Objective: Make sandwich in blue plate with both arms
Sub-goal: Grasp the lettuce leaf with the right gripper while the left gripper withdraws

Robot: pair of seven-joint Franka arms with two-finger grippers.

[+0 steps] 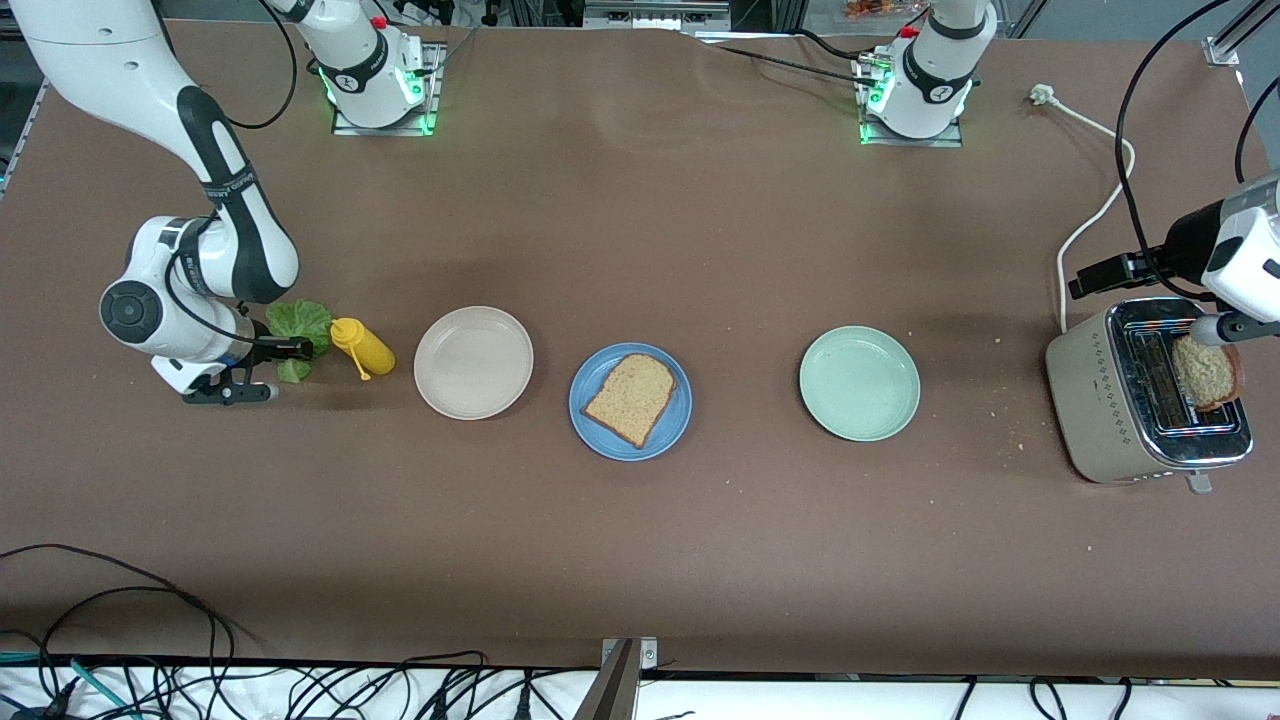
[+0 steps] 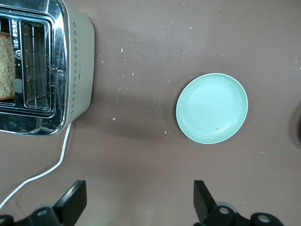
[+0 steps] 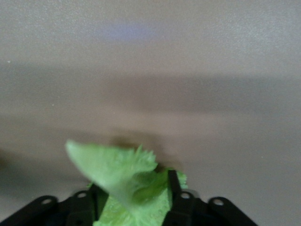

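The blue plate (image 1: 593,425) sits mid-table with one slice of brown toast (image 1: 632,396) on it. A second toast slice (image 1: 1207,372) stands in a slot of the beige toaster (image 1: 1110,400) at the left arm's end; it also shows in the left wrist view (image 2: 5,66). My left gripper (image 1: 1082,282) is open and empty (image 2: 136,205), in the air beside the toaster. My right gripper (image 1: 290,348) is closing on the ruffled green lettuce leaf (image 1: 300,325) low over the table at the right arm's end; the leaf fills the space between its fingers (image 3: 136,197).
A yellow squeeze bottle (image 1: 362,347) lies beside the lettuce. A beige plate (image 1: 473,362) sits between the bottle and the blue plate. A pale green plate (image 1: 859,383) sits between the blue plate and the toaster, also in the left wrist view (image 2: 211,108). The toaster's white cord (image 1: 1095,215) runs toward the arm bases.
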